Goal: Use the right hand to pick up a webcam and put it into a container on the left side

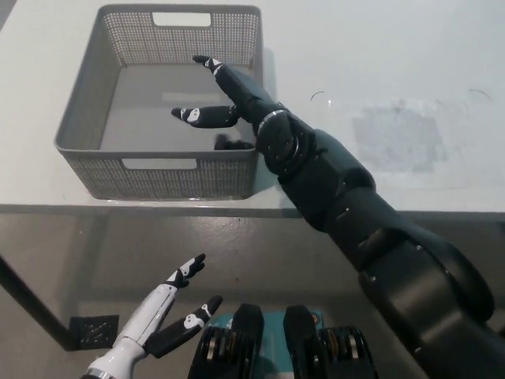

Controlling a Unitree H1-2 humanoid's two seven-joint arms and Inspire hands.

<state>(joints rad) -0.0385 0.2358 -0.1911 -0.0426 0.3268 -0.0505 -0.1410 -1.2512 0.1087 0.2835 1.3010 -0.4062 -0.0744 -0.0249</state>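
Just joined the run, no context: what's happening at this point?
The robot's black right hand is spread open over the grey perforated basket on the white table, holding nothing. A small dark object, probably the webcam, lies inside the basket by its right wall, partly hidden by the forearm, so the drop looks done. The white left hand rests open, low in front of the table edge.
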